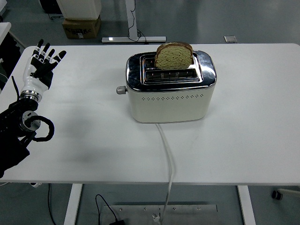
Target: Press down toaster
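The wide white rectangular table [253, 140] carries a cream, chrome-topped two-slot toaster [171, 98] near its middle, long axis running left to right. A brown-crusted bread slice [174, 56] stands tall in the toaster's back slot (not yet lowered, I judge). The toaster's small grey lever knob [122, 90] juts from its left end, facing my side. My black-and-white left hand [42, 63] hovers well left of the toaster, raised, fingers pointing forward, spread and grasping nothing. It is the only hand here, so it must travel rightward to that knob.
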You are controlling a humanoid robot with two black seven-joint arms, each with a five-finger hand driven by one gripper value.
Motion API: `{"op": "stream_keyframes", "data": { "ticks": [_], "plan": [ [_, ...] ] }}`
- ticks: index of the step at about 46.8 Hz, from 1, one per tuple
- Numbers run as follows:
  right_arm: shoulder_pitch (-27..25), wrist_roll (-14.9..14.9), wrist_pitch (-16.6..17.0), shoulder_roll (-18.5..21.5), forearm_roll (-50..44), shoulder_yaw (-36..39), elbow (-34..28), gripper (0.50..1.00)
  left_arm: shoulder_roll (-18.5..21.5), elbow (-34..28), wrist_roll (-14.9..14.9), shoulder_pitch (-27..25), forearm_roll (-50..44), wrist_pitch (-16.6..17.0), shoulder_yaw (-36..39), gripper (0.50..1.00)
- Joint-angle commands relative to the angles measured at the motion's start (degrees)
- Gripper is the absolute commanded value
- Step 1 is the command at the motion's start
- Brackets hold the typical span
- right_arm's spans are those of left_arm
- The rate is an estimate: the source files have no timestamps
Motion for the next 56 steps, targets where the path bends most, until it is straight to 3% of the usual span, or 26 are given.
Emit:
{"op": "stream_keyframes", "data": {
  "ticks": [1, 46, 56],
  "plan": [
    [0.0, 0.0, 0.0, 0.0, 0.0, 0.0, 0.0, 0.998, 0.0, 0.0, 0.0, 0.0, 0.0, 0.0, 0.1, 1.0],
    [0.0, 0.0, 0.0, 0.0, 0.0, 0.0, 0.0, 0.998, 0.2, -0.7, 0.0, -0.4, 0.2, -0.4, 0.1, 1.0],
    [0.0, 0.0, 0.0, 0.0, 0.0, 0.0, 0.0, 0.998, 0.7, -0.6, 0.1, -0.4, 6.3, -0.3, 0.0, 1.0]
  ]
}}
